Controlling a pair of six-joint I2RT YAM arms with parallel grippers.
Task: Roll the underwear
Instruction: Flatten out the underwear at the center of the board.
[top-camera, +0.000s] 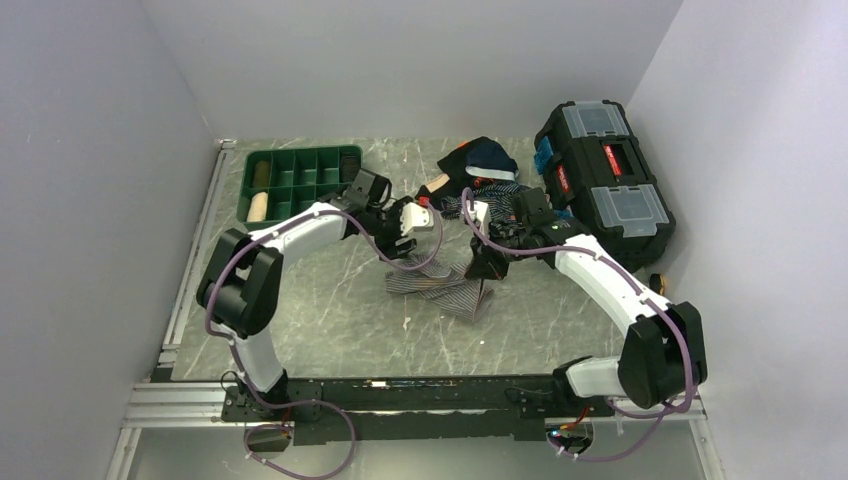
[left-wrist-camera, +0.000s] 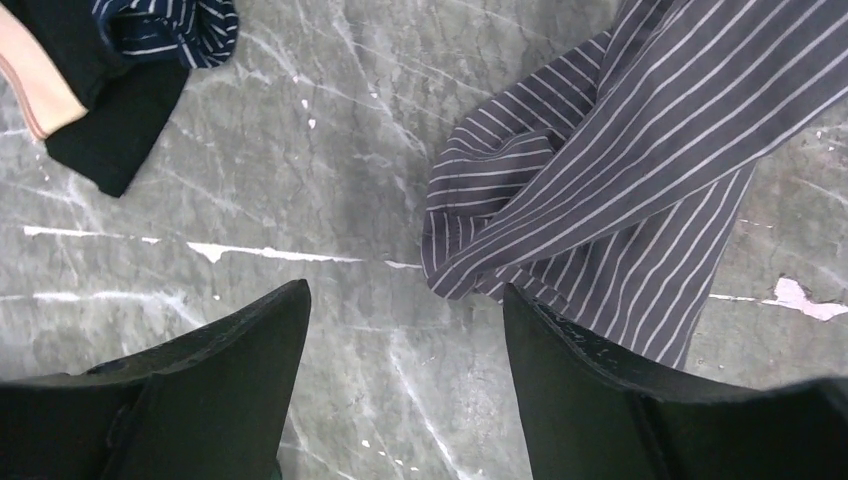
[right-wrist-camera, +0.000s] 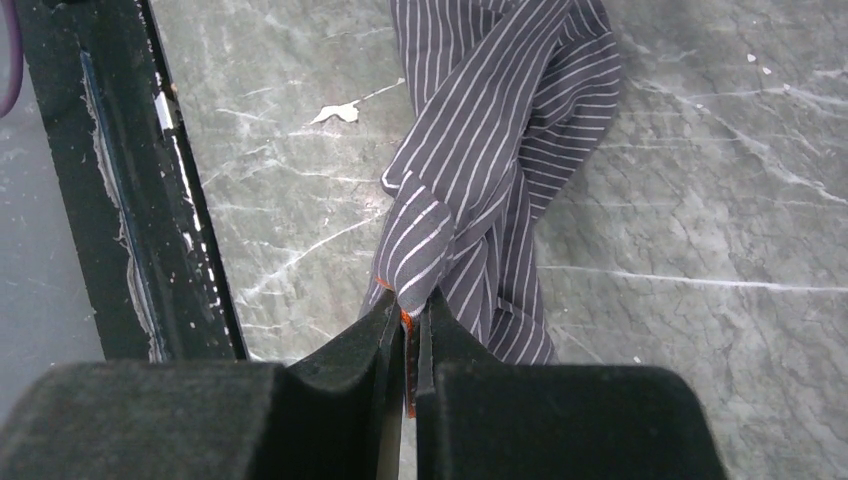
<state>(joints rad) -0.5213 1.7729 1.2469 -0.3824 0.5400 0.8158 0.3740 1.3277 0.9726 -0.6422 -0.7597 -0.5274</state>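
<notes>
The underwear (top-camera: 440, 285), grey cloth with thin pale stripes, lies crumpled on the marble table between the two arms. My right gripper (top-camera: 487, 262) is shut on one corner of it and holds that corner up off the table. In the right wrist view the fingers (right-wrist-camera: 408, 300) pinch an orange-stitched hem, and the striped underwear (right-wrist-camera: 500, 130) hangs away from them in a twisted band. My left gripper (left-wrist-camera: 405, 290) is open over bare table. A folded edge of the underwear (left-wrist-camera: 620, 150) lies just beyond its right finger, and nothing is between the fingers.
A green compartment tray (top-camera: 300, 180) stands at the back left. A black toolbox (top-camera: 605, 180) is at the back right. A heap of dark garments (top-camera: 480, 165) lies between them; a black garment (left-wrist-camera: 110, 130) and a navy striped garment (left-wrist-camera: 170, 25) lie in that heap.
</notes>
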